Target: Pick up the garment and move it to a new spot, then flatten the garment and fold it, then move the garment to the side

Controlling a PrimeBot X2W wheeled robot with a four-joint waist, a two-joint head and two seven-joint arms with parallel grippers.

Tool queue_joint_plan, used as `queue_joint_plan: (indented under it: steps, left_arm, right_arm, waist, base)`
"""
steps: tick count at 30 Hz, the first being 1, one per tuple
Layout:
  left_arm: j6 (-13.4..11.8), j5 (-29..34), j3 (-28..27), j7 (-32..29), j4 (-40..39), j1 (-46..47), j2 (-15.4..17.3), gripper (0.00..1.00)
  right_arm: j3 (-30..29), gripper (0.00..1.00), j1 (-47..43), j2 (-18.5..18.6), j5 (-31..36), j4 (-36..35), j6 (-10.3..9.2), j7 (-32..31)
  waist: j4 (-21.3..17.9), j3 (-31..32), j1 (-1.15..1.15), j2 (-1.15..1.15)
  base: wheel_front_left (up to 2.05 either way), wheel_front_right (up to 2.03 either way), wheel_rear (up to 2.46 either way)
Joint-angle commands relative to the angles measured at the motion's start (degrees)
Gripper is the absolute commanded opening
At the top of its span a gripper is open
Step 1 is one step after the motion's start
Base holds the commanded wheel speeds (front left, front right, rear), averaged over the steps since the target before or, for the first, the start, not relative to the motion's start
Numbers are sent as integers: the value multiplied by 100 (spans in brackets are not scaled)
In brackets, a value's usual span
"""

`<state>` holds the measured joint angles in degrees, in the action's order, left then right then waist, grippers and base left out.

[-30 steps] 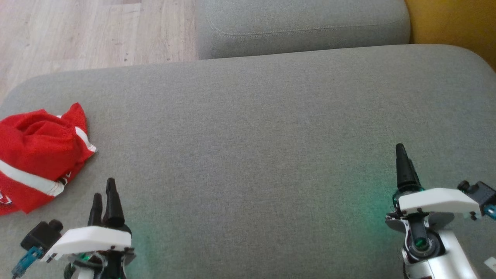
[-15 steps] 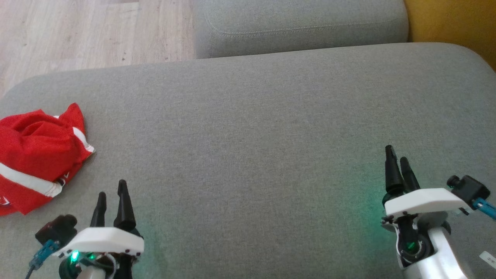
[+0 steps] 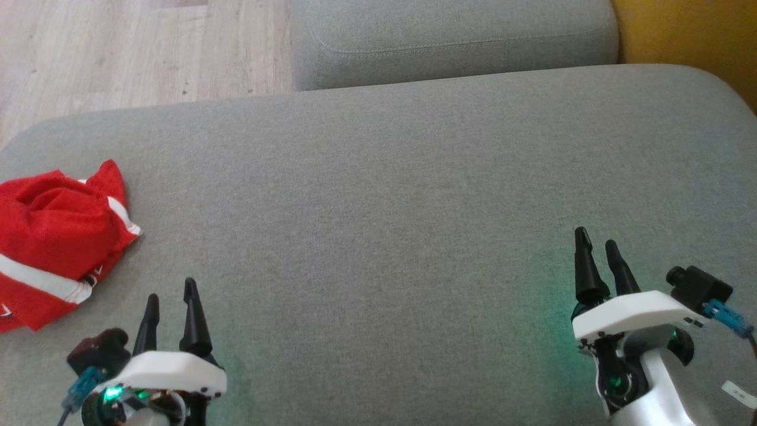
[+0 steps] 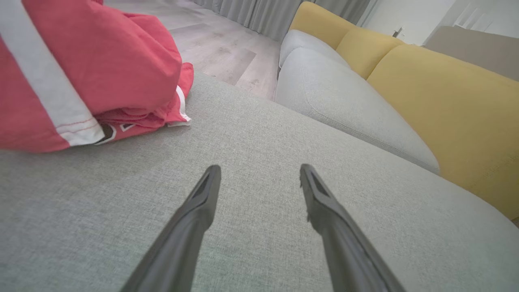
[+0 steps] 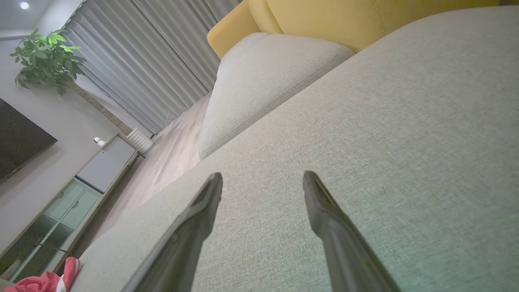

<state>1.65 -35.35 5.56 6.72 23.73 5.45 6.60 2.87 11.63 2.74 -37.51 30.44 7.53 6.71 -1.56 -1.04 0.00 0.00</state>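
Note:
A crumpled red garment with white stripes lies at the left edge of the grey sofa seat. In the left wrist view the garment bulks at the upper left, and a corner of the garment peeks in at the bottom left of the right wrist view. My left gripper stands open at the lower left, to the right of and below the garment and apart from it; its fingers hold nothing. At the lower right my right gripper is open and empty over bare cushion.
A second grey cushion sits at the back, with a yellow sofa back to the right. Wooden floor lies beyond the seat's left and far edges. The right wrist view shows curtains, a plant and a cabinet.
Both grippers turned but barely moved. The left one's fingers look farther apart, and the right one now shows two separate fingers. The camera shifted slightly.

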Motion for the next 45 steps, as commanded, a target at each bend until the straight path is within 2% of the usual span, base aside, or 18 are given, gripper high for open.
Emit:
queue_joint_plan:
  steps: [1, 17, 25, 36, 45]
  left_arm:
    - [-41, 200, -94, 89, -169, 154, 72, 100]
    - [-96, 1508, 197, 360, -106, 235, 257, 100]
    - [-243, 2131, 242, 513, -30, 312, 411, 100]
    - [-480, 2675, -63, 700, 37, 215, 411, 100]
    - [-514, 3171, -245, 828, 94, 108, 356, 100]
  right_arm:
    - [60, 100, 248, 6, 194, -134, -3, 95]
    - [147, 100, 304, 5, 1339, -122, -3, 365]
    - [-7, 100, 451, 8, 2116, 10, -4, 517]
    - [-172, 100, 456, 12, 2992, 154, -4, 702]
    - [-305, 100, 440, 14, 3518, 218, -4, 829]
  waist:
    - [1, 2, 0, 0]
    - [-30, -8, 0, 0]
    - [-19, -9, 0, 0]
    - [-76, 66, 0, 0]
    - [-87, 118, 0, 0]
  base:
    - [0, 0, 0]
    - [0, 0, 0]
    - [0, 0, 0]
    - [0, 0, 0]
    - [0, 0, 0]
